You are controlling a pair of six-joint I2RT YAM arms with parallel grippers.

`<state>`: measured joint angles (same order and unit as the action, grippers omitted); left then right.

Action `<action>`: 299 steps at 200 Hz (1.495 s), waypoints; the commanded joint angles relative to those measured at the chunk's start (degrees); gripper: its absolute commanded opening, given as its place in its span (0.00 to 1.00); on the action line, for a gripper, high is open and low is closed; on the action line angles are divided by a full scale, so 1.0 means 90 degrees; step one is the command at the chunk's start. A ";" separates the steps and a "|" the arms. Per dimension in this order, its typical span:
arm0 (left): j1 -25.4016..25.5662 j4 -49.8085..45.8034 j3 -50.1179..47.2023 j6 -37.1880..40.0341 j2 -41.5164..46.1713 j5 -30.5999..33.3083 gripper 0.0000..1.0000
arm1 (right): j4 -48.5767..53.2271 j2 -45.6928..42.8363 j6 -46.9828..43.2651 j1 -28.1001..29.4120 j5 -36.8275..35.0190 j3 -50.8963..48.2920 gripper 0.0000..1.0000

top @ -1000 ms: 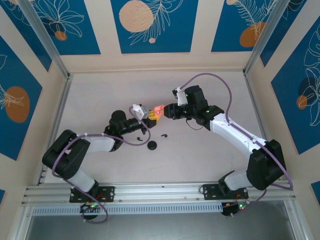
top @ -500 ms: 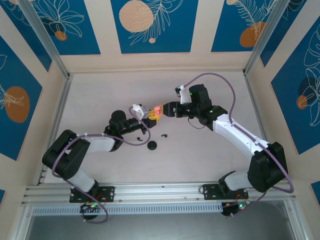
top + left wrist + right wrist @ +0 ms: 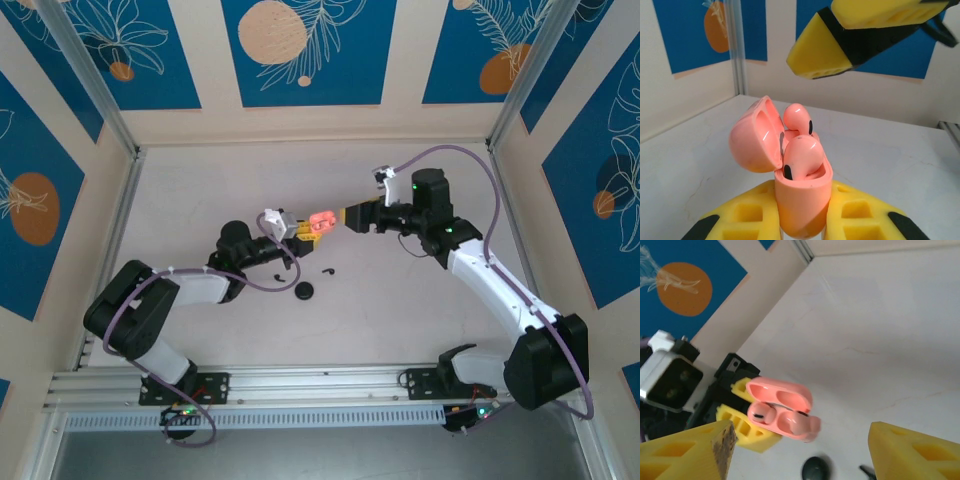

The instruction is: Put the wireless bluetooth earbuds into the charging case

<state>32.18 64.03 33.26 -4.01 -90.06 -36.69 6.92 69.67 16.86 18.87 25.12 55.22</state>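
Left pincer (image 3: 802,227): pinched the lower body of the charging case (image 3: 801,200) between its yellow fingers, holding the case upright.
Charging case: pink, its lid hinged open to one side.
Pink earbuds (image 3: 801,159): two, both sat in the case's wells, tops standing proud.
Right pincer (image 3: 350,216): spread wide with nothing between its fingers, just right of the case and clear of it.
Black earbuds (image 3: 328,270): two lay on the tabletop (image 3: 400,300), nearer the arm bases than the case.
Black disc (image 3: 304,291): on the tabletop, further from the case than the black earbuds.
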 commanded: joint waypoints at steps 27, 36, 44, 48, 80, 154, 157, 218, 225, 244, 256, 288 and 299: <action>0.0057 0.0936 0.0055 -0.0369 -0.0070 -0.0640 0.13 | 0.0918 -0.0272 -0.3851 -0.0626 0.2100 0.0015 0.61; 0.0056 0.0997 0.0054 -0.0420 -0.0083 -0.0655 0.13 | 0.1203 -0.0225 -0.4492 -0.0727 0.2286 0.0085 0.58; 0.0056 0.1028 0.0054 -0.0442 -0.0086 -0.0674 0.13 | 0.1408 -0.0168 -0.4956 -0.0780 0.2398 0.0183 0.56; 0.0057 0.1023 0.0054 -0.0442 -0.0087 -0.0679 0.13 | 0.1513 -0.0133 -0.5133 -0.0786 0.2417 0.0229 0.55; 0.0057 0.1016 0.0054 -0.0469 -0.0048 -0.0689 0.13 | 0.2139 0.0259 -0.5913 -0.0752 0.2472 0.0718 0.50; 0.0054 0.1003 0.0087 -0.0505 -0.0087 -0.0679 0.13 | 0.1762 0.0835 -0.6199 -0.0371 0.2394 0.0941 0.41; 0.0055 0.1018 0.0085 -0.0514 -0.0093 -0.0679 0.13 | 0.1747 0.0857 -0.6202 -0.0364 0.2394 0.0953 0.40; 0.0057 0.1014 0.0122 -0.0532 -0.0112 -0.0652 0.13 | 0.1822 0.1248 -0.6281 -0.0327 0.2537 0.1223 0.37; 0.0057 0.1003 0.0121 -0.0522 -0.0114 -0.0641 0.13 | 0.1864 0.1280 -0.6302 -0.0309 0.2568 0.1251 0.37; 0.0057 0.0981 0.0123 -0.0509 -0.0120 -0.0611 0.13 | 0.1949 0.1376 -0.6335 -0.0257 0.2590 0.1304 0.36; 0.0055 0.0987 0.0123 -0.0507 -0.0128 -0.0602 0.13 | 0.1984 0.1422 -0.6354 -0.0217 0.2599 0.1330 0.34; 0.0049 0.0982 0.0109 -0.0492 -0.0118 -0.0528 0.13 | 0.2046 0.1460 -0.6376 -0.0192 0.2632 0.1359 0.31; 0.0047 0.0963 0.0096 -0.0463 -0.0110 -0.0497 0.13 | 0.2088 0.1462 -0.6382 -0.0192 0.2648 0.1373 0.29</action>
<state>32.18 70.32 33.28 -8.10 -90.61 -41.10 23.59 82.50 -39.16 16.88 46.57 65.58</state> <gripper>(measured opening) 0.182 0.304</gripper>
